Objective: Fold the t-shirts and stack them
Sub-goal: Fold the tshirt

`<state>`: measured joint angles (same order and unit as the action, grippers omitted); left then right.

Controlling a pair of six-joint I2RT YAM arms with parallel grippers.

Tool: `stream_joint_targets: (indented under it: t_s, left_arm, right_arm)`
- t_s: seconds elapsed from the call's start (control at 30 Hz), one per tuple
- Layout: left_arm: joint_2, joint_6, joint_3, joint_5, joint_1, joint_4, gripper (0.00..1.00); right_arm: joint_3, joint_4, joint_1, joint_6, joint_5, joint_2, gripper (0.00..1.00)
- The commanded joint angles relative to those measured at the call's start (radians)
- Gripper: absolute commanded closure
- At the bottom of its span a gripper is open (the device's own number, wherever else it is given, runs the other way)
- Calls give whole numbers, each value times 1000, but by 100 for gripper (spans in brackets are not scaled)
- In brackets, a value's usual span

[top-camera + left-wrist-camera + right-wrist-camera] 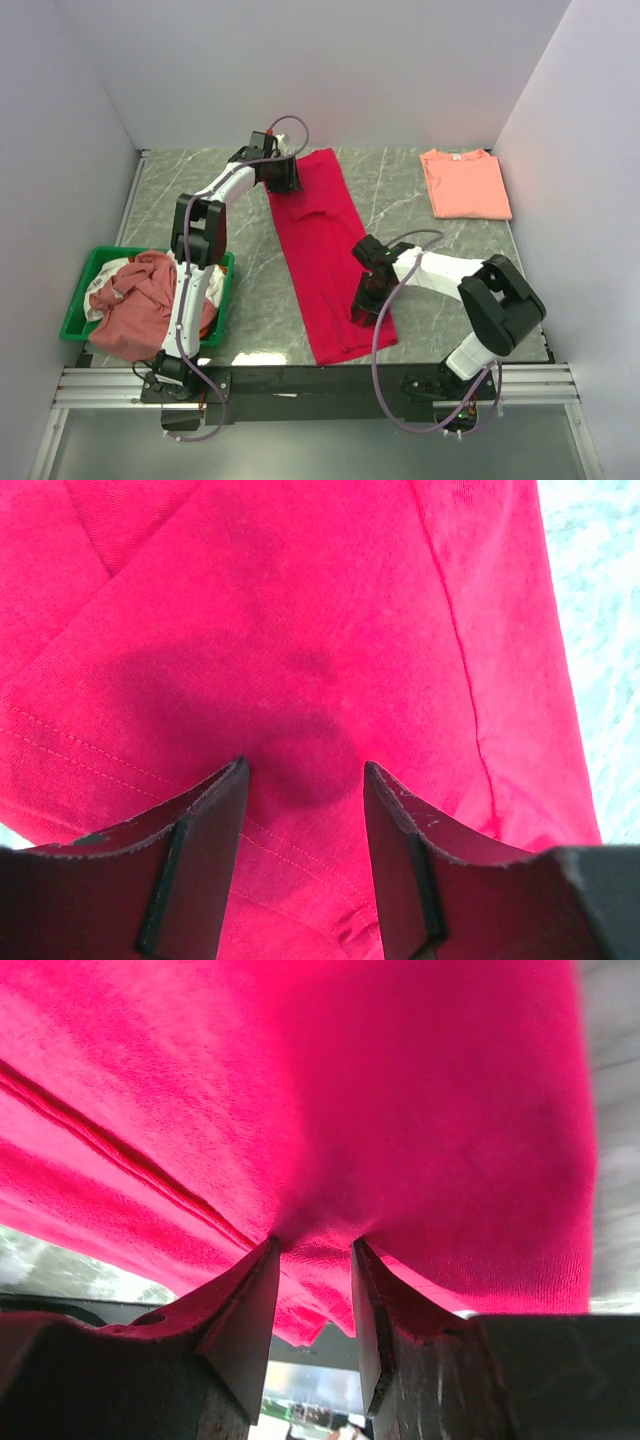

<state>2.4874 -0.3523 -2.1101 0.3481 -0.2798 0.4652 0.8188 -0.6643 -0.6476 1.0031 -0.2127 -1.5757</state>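
- The crimson-red t-shirt (325, 260) is lying across the middle of the grey marbled bench (187, 181), folded lengthwise into a long narrow strip. It is running on a slant from the far centre towards the near edge.
- The left gripper (283, 178) is sitting at the far end of that strip, on its left edge.
- In the left wrist view, this gripper (303, 765) is showing its two fingers apart, with the red cloth (300, 600) swelling up a little in the gap and a shadow lying on the fabric there.
- The right gripper (365, 308) is working at the strip's right edge, near its near end.
- In the right wrist view, this gripper (313, 1243) is showing its fingers a little apart, with a pucker of the red cloth (350, 1080) between them, and the fabric is lying in loose folds there.
- A salmon-pink t-shirt (465, 185) is lying folded flat at the far right of the bench, well apart from both arms.
- A green tray (76, 305) is sitting at the near left, holding a crumpled dusty rose t-shirt (140, 300).
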Motion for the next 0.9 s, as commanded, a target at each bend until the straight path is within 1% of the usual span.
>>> stream_joint_targets:
  t_s: [0.0, 0.23, 0.4, 0.53, 0.6, 0.73, 0.87]
  left_arm:
    - [88, 27, 16, 25, -27, 44, 44]
    - [119, 15, -19, 72, -30, 7, 44]
    - [139, -2, -54, 86, -30, -20, 43]
    - [133, -10, -76, 100, -30, -37, 43]
    - [113, -19, -80, 114, -32, -48, 43]
    - [42, -48, -62, 141, -30, -95, 41]
    - [-59, -79, -54, 170, -30, -131, 39]
  right_arm:
    - [20, -15, -70, 43, 36, -82, 58]
    - [150, -38, -176, 88, 30, -178, 58]
    - [190, -57, -198, 109, 50, -187, 58]
    - [235, -99, -196, 101, 105, -164, 56]
    - [270, -138, -198, 91, 143, -152, 54]
    - [299, -199, -198, 86, 199, -81, 50]
    - [273, -253, -199, 109, 236, 12, 47]
